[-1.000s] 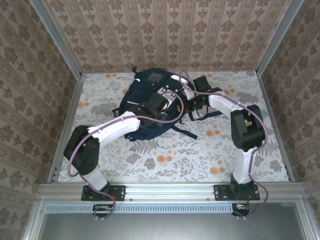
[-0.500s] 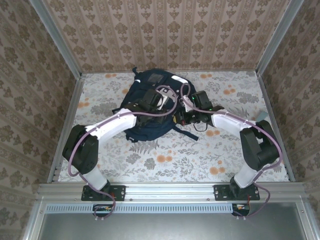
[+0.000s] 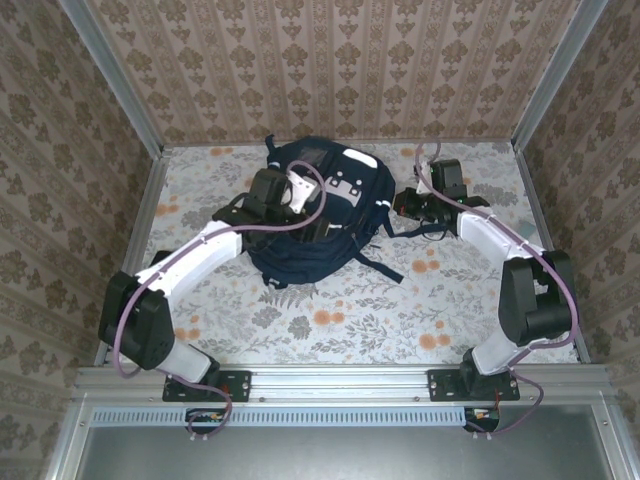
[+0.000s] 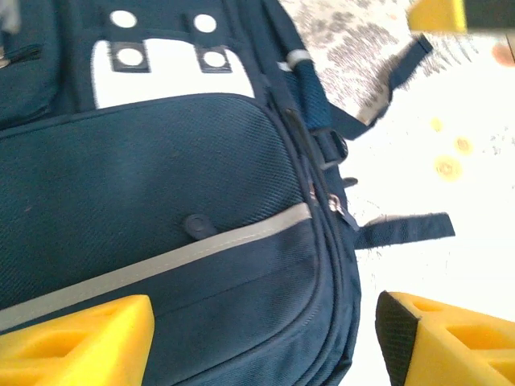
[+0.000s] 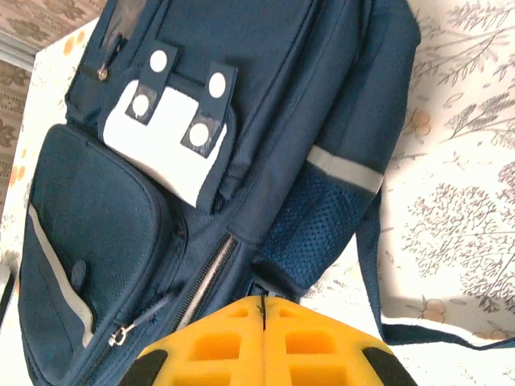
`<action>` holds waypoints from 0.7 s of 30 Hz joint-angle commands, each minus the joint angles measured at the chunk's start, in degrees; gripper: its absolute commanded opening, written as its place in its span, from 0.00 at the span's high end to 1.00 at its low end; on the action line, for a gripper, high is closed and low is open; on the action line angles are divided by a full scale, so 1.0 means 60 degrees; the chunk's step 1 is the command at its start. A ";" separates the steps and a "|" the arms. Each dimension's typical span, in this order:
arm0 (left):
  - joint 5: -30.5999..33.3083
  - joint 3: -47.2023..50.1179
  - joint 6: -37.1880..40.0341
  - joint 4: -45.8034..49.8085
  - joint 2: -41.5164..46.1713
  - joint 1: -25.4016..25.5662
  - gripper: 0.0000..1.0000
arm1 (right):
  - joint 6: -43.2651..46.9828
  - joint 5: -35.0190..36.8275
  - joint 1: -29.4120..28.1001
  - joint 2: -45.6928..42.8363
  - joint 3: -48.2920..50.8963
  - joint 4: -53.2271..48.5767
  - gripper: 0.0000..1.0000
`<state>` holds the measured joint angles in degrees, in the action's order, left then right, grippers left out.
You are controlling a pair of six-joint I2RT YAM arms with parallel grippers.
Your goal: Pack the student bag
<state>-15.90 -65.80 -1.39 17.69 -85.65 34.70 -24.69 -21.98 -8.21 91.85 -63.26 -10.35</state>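
The student bag (image 3: 335, 235), navy with white patches and a grey stripe, lies on its back in the middle-rear of the table. My left gripper (image 3: 305, 208) hovers over its front pocket. In the left wrist view the yellow fingers (image 4: 76, 342) stand wide apart over the bag (image 4: 161, 201), open, with nothing held. My right gripper (image 3: 402, 205) is at the bag's right side. In the right wrist view it (image 5: 264, 318) is shut, its tips against the bag (image 5: 265, 96) just below the mesh side pocket (image 5: 318, 217). Nothing shows between its fingers.
A floral cloth (image 3: 400, 310) covers the table. Patterned walls close it in at the back and on both sides. Dark straps (image 3: 378, 263) trail from the bag toward the front right. A zipper pull (image 5: 121, 334) hangs by the front pocket.
My left gripper has opened and drawn back and left over the bag. My right arm has swung right and toward the back. The bag has stayed in about the same place.
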 commanded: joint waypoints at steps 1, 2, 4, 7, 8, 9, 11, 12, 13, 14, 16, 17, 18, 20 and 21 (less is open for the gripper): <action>-0.0017 -0.0087 0.1950 0.0473 -0.0297 0.0266 0.25 | 0.0003 -0.0220 -0.0038 0.0263 -0.0417 -0.0571 1.00; 0.0009 -0.0197 0.2314 0.0659 -0.0415 0.0267 0.25 | 0.0081 -0.0518 -0.0051 0.0271 -0.0386 -0.0589 1.00; 0.0148 -0.0338 0.2896 0.0993 -0.0606 0.0252 0.25 | 0.0160 -0.0934 -0.0088 0.0204 -0.0195 -0.0557 0.92; 0.0398 -0.0596 0.3720 0.1532 -0.0993 0.0267 0.27 | 0.0268 -0.1096 -0.0209 0.0023 0.0179 -0.0473 0.78; 0.0322 -0.0568 0.4295 0.1595 -0.1081 0.0274 0.28 | 0.0272 -0.1119 -0.0232 -0.0060 0.0304 -0.0417 0.74; 0.0388 -0.0403 0.4794 0.1470 -0.1108 0.0324 0.29 | 0.0255 -0.1116 -0.0266 -0.0099 0.0407 -0.0348 0.70; 0.0524 0.0066 0.5863 0.0987 -0.1079 0.0402 0.31 | 0.0151 -0.1120 -0.0291 -0.0190 0.0613 -0.0229 0.64; 0.0658 0.0180 0.6128 0.0718 -0.1092 0.0388 0.31 | 0.0123 -0.1137 -0.0297 -0.0206 0.0680 -0.0201 0.62; 0.0796 0.0226 0.6319 0.0554 -0.1171 0.0318 0.32 | 0.0084 -0.1143 -0.0308 -0.0232 0.0740 -0.0170 0.60; 0.0798 0.0141 0.6442 0.0559 -0.1326 0.0218 0.32 | 0.0045 -0.1160 -0.0330 -0.0250 0.0798 -0.0132 0.57; 0.0624 -0.0164 0.6752 0.0706 -0.1693 0.0085 0.34 | 0.0017 -0.1149 -0.0379 -0.0293 0.0869 -0.0095 0.54; 0.0530 -0.0269 0.6908 0.0747 -0.1885 0.0055 0.35 | 0.0019 -0.1130 -0.0406 -0.0314 0.0902 -0.0100 0.52; 0.0377 -0.0368 0.7089 0.0863 -0.2034 0.0026 0.36 | 0.0013 -0.1110 -0.0429 -0.0344 0.0919 -0.0113 0.51; 0.0372 -0.0525 0.7300 0.0916 -0.2316 -0.0022 0.38 | 0.0002 -0.1015 -0.0445 -0.0418 0.0972 -0.0147 0.46; 0.0376 -0.0568 0.7388 0.0960 -0.2412 -0.0051 0.40 | -0.0014 -0.0949 -0.0440 -0.0444 0.0996 -0.0159 0.43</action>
<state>-12.84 -67.20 37.32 22.55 -98.56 35.00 -24.56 -27.44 -10.41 91.66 -58.19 -11.77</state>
